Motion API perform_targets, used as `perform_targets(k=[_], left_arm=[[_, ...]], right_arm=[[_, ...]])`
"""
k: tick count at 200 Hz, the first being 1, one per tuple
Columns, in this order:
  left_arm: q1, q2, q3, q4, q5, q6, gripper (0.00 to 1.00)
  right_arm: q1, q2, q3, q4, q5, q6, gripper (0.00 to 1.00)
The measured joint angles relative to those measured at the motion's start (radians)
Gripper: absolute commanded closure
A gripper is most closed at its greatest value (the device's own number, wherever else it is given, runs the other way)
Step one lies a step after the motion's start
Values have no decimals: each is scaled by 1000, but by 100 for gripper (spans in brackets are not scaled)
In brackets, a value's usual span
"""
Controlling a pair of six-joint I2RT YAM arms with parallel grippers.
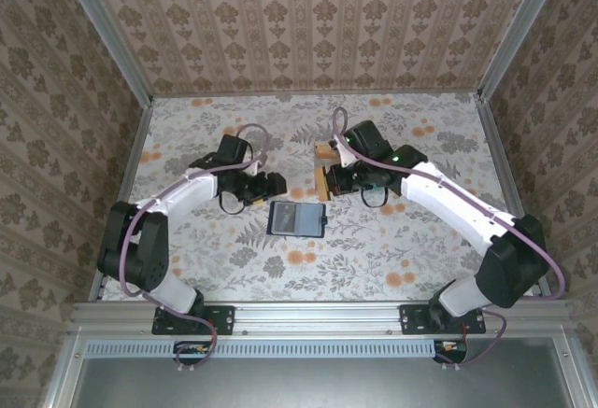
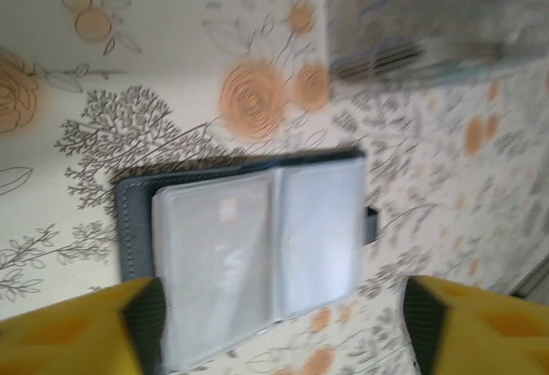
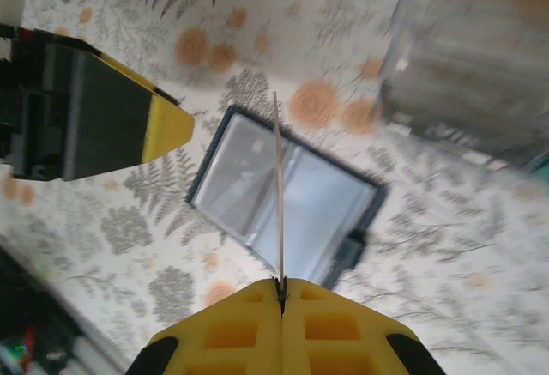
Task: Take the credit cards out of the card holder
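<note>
The right gripper [image 3: 281, 287] pinched a card [image 3: 277, 186] edge-on, lower centre, above the open holder [image 3: 330, 208] mid-frame. The left gripper [image 2: 283, 311] gaped empty. A thin-edge grip could let the card slip free.

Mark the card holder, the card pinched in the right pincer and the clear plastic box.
card holder [image 2: 254, 259]: left wrist view, middle of its open inner face.
card [image 3: 278, 186]: right wrist view, midway along its thin edge.
clear plastic box [image 3: 467, 66]: right wrist view, on its blurred side wall.
</note>
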Motion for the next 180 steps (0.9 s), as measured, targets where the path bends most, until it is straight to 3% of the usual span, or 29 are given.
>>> perform_targets(k=[9,57,114,180], left_arm=[[6,-15,6,2,2,-6,0],[49,-92,10,4,9,-2,0],[106,-185,6,-8,13,4,0],[146,-249,-23,-46,13,10,0]], right_arm=[[1,-4,31,-32,43,-66,100],[10,18,172,-143,236,-425,100],[51,181,333,-148,443,-810,100],[71,319,351,-105,584,-1072,100]])
